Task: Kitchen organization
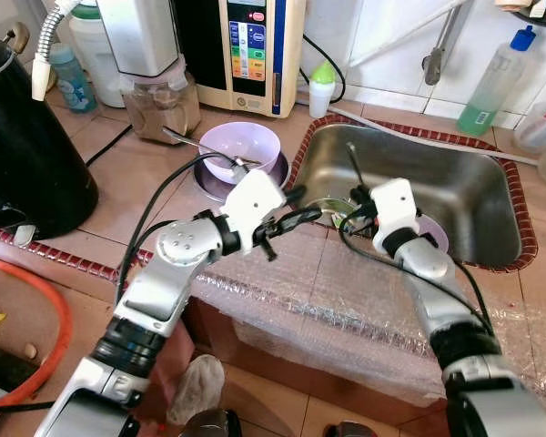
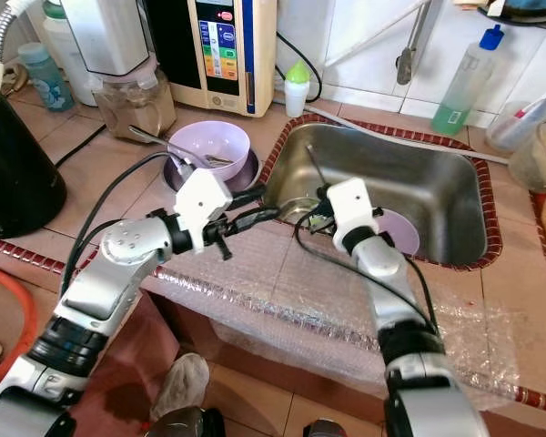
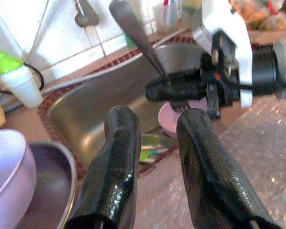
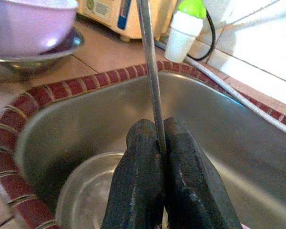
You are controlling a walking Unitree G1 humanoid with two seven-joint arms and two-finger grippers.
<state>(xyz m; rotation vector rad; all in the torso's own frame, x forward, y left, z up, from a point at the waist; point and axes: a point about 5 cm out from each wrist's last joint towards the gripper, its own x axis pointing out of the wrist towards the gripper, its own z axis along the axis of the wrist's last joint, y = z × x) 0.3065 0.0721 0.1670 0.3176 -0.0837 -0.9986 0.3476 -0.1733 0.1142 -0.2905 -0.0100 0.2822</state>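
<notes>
My right gripper (image 1: 356, 206) is shut on a metal fork (image 1: 353, 168), held upright with the handle pointing up, over the near left corner of the steel sink (image 1: 464, 191). In the right wrist view the thin fork handle (image 4: 150, 62) rises from between the closed fingers (image 4: 138, 162). My left gripper (image 1: 306, 206) is open at the sink's near left rim, its tips pointing at the right gripper and close to it. In the left wrist view the fork (image 3: 138, 38) stands just beyond the two spread fingers (image 3: 121, 138).
A lilac bowl (image 1: 243, 146) with a spoon sits in a metal dish (image 1: 209, 185) left of the sink. A metal bowl (image 4: 90, 191) and a lilac plate (image 1: 436, 237) lie in the sink. A black kettle (image 1: 23, 155), an appliance (image 1: 250, 45) and bottles line the counter. Bubble wrap (image 1: 328, 287) covers the front edge.
</notes>
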